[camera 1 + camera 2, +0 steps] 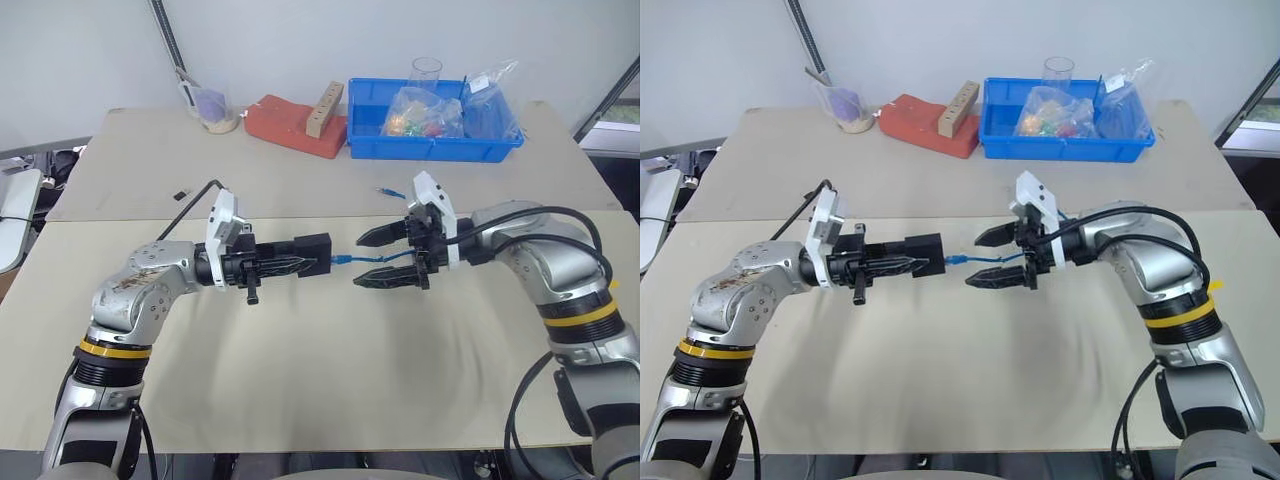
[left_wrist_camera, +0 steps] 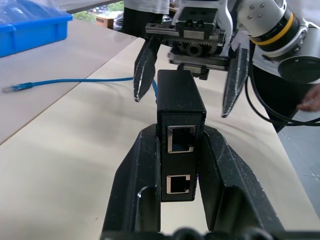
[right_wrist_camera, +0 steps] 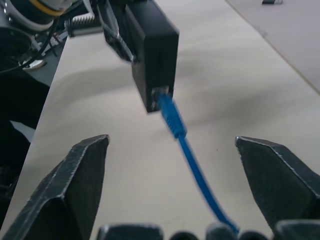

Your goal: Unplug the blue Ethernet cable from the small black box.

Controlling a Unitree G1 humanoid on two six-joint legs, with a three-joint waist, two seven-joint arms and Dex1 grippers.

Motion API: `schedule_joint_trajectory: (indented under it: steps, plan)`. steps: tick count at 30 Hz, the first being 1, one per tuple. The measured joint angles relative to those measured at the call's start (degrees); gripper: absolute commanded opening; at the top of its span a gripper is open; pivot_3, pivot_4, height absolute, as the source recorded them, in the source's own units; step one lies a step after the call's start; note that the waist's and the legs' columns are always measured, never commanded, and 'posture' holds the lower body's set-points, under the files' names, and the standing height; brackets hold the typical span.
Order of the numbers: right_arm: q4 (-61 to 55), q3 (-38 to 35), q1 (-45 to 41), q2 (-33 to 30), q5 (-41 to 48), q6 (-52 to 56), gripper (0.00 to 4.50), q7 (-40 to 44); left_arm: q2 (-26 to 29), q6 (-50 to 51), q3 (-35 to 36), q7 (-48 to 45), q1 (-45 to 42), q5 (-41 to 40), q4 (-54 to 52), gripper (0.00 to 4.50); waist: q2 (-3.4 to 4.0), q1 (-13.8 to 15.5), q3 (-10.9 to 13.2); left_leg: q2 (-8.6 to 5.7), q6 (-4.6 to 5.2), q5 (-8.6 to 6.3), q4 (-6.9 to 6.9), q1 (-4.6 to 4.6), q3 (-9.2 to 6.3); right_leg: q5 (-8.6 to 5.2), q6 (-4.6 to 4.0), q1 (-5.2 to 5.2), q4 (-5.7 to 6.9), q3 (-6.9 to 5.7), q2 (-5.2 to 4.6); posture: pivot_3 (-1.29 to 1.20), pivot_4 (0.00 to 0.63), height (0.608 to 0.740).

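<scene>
A pale beige table [image 1: 300, 370] carries everything; a seam runs across it from side to side, splitting a far panel from the near one, and a plain light wall stands behind its far edge. Along that far edge sit a blue bin [image 1: 430, 135] holding clear plastic bags [image 1: 430, 112] and a clear cup [image 1: 426, 72], a red block [image 1: 295, 125] with a wooden strip [image 1: 325, 108] leaning on it, and a small cup with purple contents [image 1: 212, 108]. A tiny black clip [image 1: 181, 192] lies on the far panel towards the left edge. No writing or brand can be read on any of these.

Above the middle of the near panel, the left gripper [image 1: 300, 262] is clamped on the small black box [image 1: 313, 253], holding it clear of the surface; the left wrist view shows two ports in the box's nearer end. The blue Ethernet cable [image 3: 195, 167] is plugged into the box's other end, which faces the right gripper [image 1: 385, 258]. That claw stands wide apart just beside the box, its fingers either side of the cable without pinching it. The cable runs on past the gripper, and its free clear plug [image 2: 12, 88] lies on the far panel.
</scene>
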Motion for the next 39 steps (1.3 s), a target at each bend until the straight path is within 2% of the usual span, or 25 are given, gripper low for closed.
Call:
schedule_joint_trajectory:
  steps: [9, 12, 22, 23, 39]
  plan:
    - [0.42, 0.14, -0.93, 2.92, -0.12, 1.75, 4.48, 0.07, -0.28, 0.08, -0.72, -0.73, -0.60, 0.32, 0.02, 0.52, 0.00, -0.16, 0.00, 0.00, 0.00, 0.00, 0.00, 0.00, -0.01, 0.00, 0.00, 0.00, 0.02, -0.01, 0.00, 0.00, 0.150, 0.740]
    - [1.36, 0.41, -0.97, 3.80, -0.30, 1.76, 3.72, 0.17, -0.44, 0.08, -0.88, -0.87, -1.53, 0.35, 0.03, 0.52, 0.00, -0.18, 0.00, -0.01, 0.00, 0.00, 0.00, 0.00, -0.01, 0.00, 0.00, 0.00, 0.02, -0.01, 0.00, 0.00, 0.150, 0.740]
    - [2.90, 1.42, -1.58, 3.97, -1.89, 1.68, 0.21, 3.18, -0.42, 0.08, -0.78, -0.91, -1.65, 0.78, 0.07, 0.52, 0.00, -0.28, 0.00, 0.00, 0.00, 0.00, 0.00, 0.00, -0.01, 0.00, 0.00, 0.00, 0.02, -0.01, 0.00, 0.00, 0.150, 0.740]
    - [2.90, 1.44, -1.59, 3.99, -1.94, 1.68, 0.03, 3.44, -0.42, 0.08, -0.75, -0.94, -1.66, 0.79, 0.09, 0.52, 0.00, -0.27, 0.00, 0.00, 0.00, 0.00, 0.00, 0.00, -0.01, 0.00, 0.00, -0.01, 0.02, -0.01, 0.00, 0.00, 0.150, 0.740]
    - [3.63, 1.57, -2.08, 3.98, -2.84, 1.72, 0.03, 6.37, -0.43, 0.30, -0.97, -1.76, -1.66, 0.79, -0.09, 0.52, 0.00, -0.28, 0.00, 0.00, 0.00, 0.00, 0.00, 0.00, -0.01, 0.00, 0.00, -0.01, 0.03, -0.02, 0.00, 0.00, 0.150, 0.740]
